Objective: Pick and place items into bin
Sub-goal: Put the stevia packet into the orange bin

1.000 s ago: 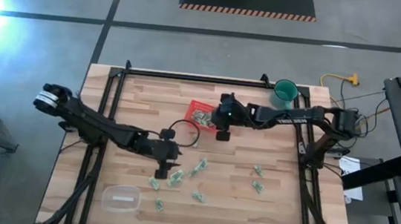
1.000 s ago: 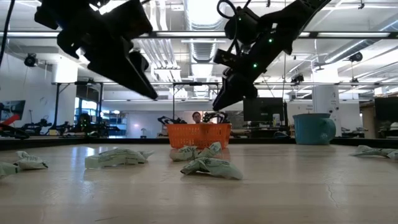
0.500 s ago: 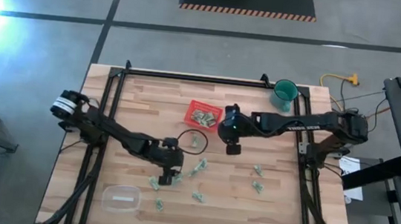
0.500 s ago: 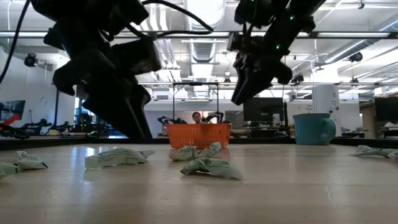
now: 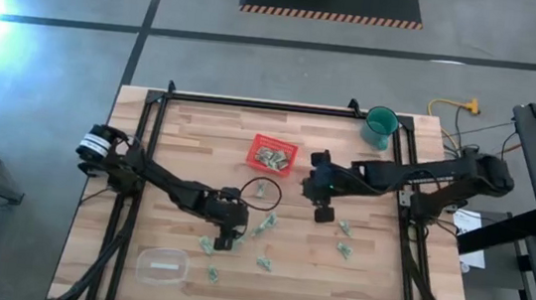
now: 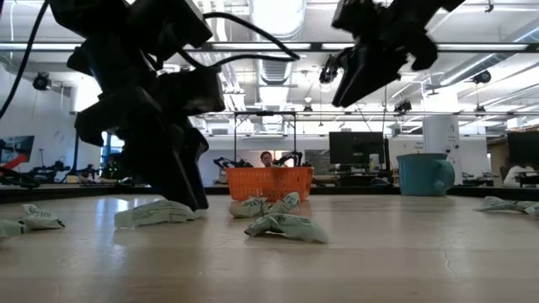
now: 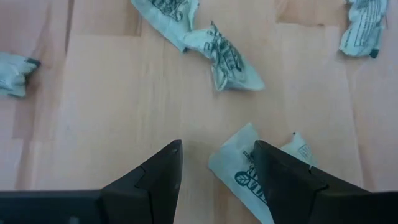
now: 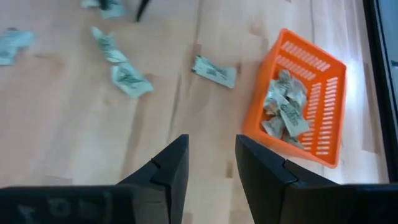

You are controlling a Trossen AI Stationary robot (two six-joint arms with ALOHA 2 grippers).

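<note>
1. Task partly done: red bin [image 5: 271,154] sits mid-table toward the far edge, already w/ a handful of wrappers [image 8: 283,106] inside, well short of full
2. Left to do: approx ten loose wrappers [image 5: 262,226] on the wood, mostly clustered near-centre in front of bin, plus a couple [image 5: 345,228] off to the right side
3. Left gripper [image 7: 214,165] low over the cluster, down at table level; jaws open, empty, one fingertip [image 7: 277,163] just over a crumpled wrapper [image 7: 249,171], which lies only partly in the gap – off-centre for a clean pinch
4. Two more pieces [image 7: 211,43] just ahead of left gripper, apart from the target, so no crowding at the grasp
5. Right gripper [image 8: 208,163] up off the table, between bin and the right-hand wrappers; jaws open, nothing held; seems clear of bin
6. Edges & room: bin's low walls are the only lip to clear on drop-off; one stray wrapper [image 8: 214,71] lies just beside the bin, outside it
7. Teal cup [image 5: 381,126] at far right corner and clear container [image 5: 162,265] at near left corner both well apart from the work area
8. Open wood between the two arms; both converge near table centre, so likely need to alternate trips to bin
</note>
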